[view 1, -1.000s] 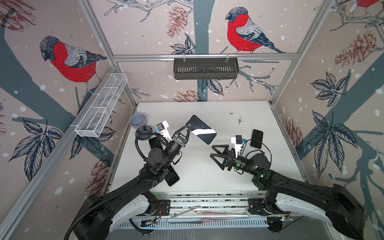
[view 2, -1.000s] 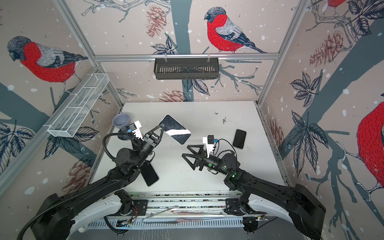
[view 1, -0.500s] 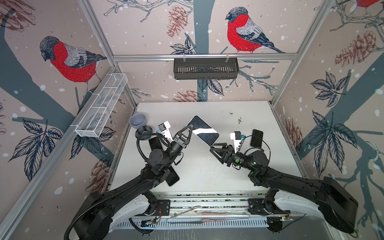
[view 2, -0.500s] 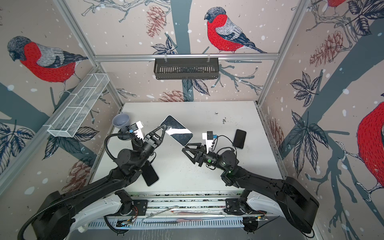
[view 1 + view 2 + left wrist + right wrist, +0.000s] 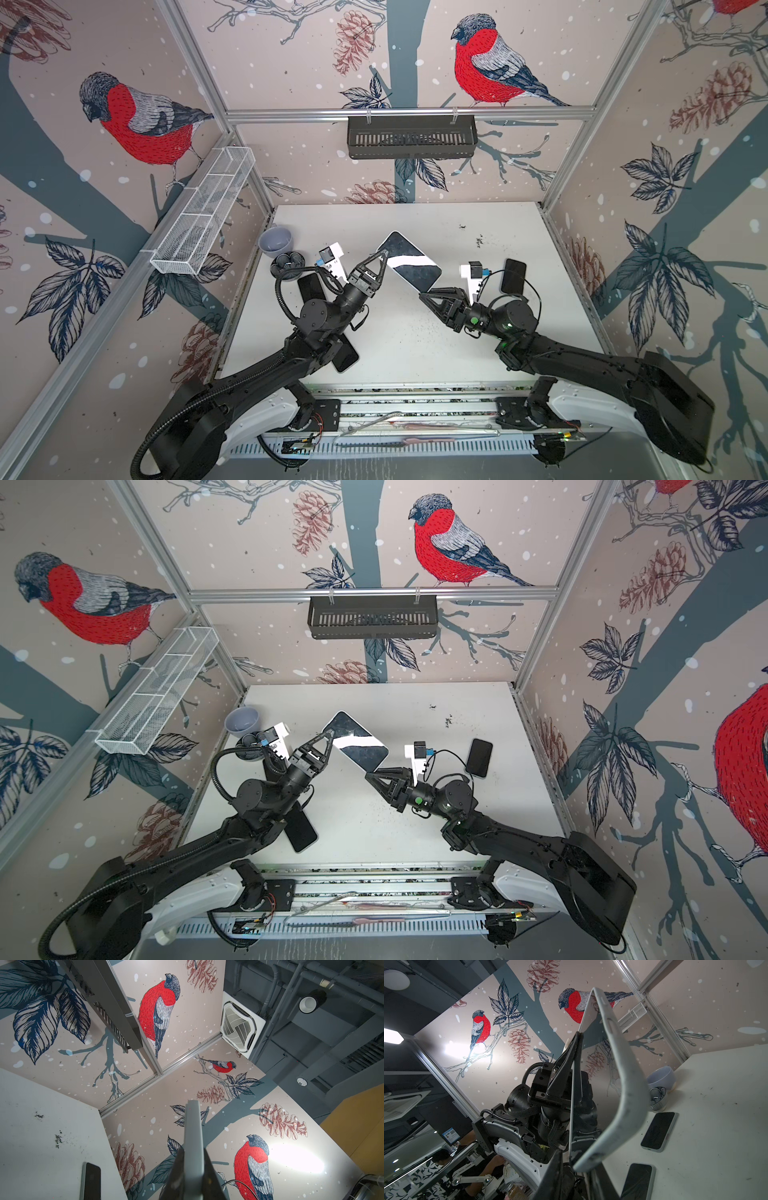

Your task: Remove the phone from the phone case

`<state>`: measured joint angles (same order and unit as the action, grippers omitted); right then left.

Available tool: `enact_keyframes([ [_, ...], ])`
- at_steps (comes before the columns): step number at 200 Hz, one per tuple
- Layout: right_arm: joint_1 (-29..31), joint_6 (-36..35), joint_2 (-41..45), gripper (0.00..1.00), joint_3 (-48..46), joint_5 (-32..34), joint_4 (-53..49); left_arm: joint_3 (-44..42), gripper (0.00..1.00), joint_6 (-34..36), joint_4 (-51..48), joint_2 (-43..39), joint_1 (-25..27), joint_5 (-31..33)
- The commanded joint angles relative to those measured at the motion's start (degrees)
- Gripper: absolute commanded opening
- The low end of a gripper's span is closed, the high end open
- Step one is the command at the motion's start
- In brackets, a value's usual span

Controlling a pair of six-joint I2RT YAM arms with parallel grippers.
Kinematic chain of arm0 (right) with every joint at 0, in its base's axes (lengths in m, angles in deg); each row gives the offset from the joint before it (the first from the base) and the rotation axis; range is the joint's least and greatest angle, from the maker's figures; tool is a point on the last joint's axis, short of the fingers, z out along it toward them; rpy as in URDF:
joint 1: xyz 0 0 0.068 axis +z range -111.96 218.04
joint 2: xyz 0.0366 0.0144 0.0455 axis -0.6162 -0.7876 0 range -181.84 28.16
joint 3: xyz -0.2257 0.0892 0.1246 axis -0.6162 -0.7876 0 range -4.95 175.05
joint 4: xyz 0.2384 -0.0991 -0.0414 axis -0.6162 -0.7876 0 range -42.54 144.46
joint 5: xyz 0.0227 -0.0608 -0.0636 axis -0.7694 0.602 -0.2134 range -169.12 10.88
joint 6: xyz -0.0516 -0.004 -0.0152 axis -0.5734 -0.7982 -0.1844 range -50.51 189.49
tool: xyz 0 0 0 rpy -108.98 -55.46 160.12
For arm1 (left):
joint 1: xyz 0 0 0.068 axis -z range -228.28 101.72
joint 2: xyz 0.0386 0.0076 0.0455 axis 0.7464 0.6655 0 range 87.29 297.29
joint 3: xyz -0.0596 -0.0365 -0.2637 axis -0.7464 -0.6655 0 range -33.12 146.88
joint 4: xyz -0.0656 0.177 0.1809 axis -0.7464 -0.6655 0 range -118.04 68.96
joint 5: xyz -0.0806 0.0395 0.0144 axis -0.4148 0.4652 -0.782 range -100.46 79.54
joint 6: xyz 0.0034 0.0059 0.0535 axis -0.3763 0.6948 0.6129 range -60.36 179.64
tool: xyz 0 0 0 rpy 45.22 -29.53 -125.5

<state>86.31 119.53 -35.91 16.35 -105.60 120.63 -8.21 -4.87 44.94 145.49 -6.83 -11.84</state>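
Evidently the phone (image 5: pixel 409 262), seated in its pale grey phone case (image 5: pixel 623 1084), is held clear of the table (image 5: pixel 415 345), above its middle with the glossy screen upward, so that both arms can reach the rim. The left gripper (image 5: pixel 385 257) is clamped on the end nearer the table's left edge, and the left wrist view shows the case edge pinched between its fingers (image 5: pixel 212 1176). It probably serves as the anchor. The right gripper (image 5: pixel 424 296) meets the opposite end, its jaws drawn narrow about a corner of the case, a hold suited to peeling the rim away. Whether case and phone have begun to part cannot be told. A further phone (image 5: pixel 513 276) lies near the right edge, just beside the right wrist. Another phone (image 5: pixel 309 286) lies along the left edge, and a third phone (image 5: pixel 345 360) sits half under the left arm. A lavender bowl (image 5: pixel 275 241) and a small dark bowl (image 5: pixel 286 264) occupy the far left corner. Nothing stands between the grippers, though a freed case would need a bare spot to land.
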Motion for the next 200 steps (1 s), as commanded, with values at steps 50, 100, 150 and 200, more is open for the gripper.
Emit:
enact_keyframes([
  [50,-2.5,-3.2,1.0,0.0,0.6,-4.0,-1.5,2.9,0.0,1.3,1.4,0.9,1.3,-2.5],
  [100,-0.6,-23.3,7.0,0.0,1.6,3.1,-18.9,6.0,0.0,0.4,-6.4,1.0,1.3,-3.5],
  [150,7.0,-40.5,9.0,0.0,4.3,20.1,-28.8,7.5,0.0,-1.6,-8.4,1.8,1.4,-3.9],
  [200,8.4,-43.0,8.8,0.23,5.1,27.7,-31.5,7.5,0.0,-1.5,-9.3,1.1,1.4,-3.5],
])
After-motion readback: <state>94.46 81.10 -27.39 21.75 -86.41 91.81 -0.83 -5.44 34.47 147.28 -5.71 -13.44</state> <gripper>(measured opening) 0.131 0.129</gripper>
